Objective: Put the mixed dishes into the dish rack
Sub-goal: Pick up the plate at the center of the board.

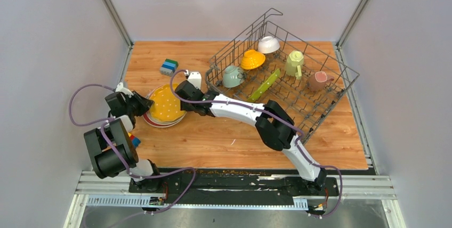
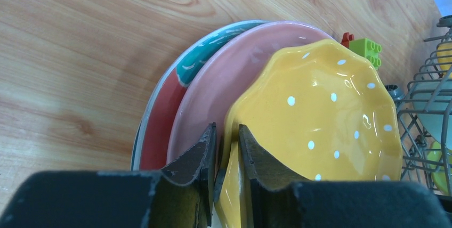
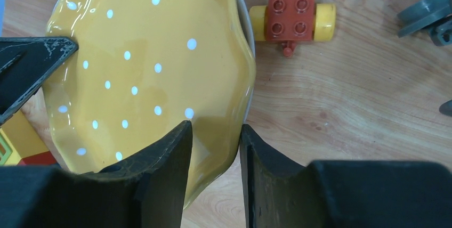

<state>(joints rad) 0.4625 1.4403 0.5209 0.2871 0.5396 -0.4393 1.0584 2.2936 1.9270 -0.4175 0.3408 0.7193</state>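
— Over on the left side of the table, the yellow plate [image 2: 330, 116] lies on top of the stack. The left gripper [image 2: 228, 148] is pinching its rim, one finger above and one below.

— And the right gripper [image 3: 216, 148]?

— Its jaws stand apart, straddling the opposite edge without clamping it. That's my first worry. If the left arm lifts while those fingers sit around the rim, I think the plate catches and twists out of the pinch.

— It looks slick, too.

— Glazed and wavy-edged, and held by a thin bite at one side. Tilt it and the weight hangs off that pinch, so I'd guess it pivots or slides free.

— What about the pink plate [image 2: 213, 89] under it?

— They're touching, and the lower finger is wedged between them. A dragging lift could shove the pink one sideways.

— Where does it need to go?

— The dish rack [image 1: 234, 44] is to the right, its near corner close to the stack, with mugs, bowls and a green plate already inside. The carry looks short, but it may need a handover.

— Those toy blocks [image 3: 292, 12]?

— They're just beside the stack, and a dropped plate would land on them.
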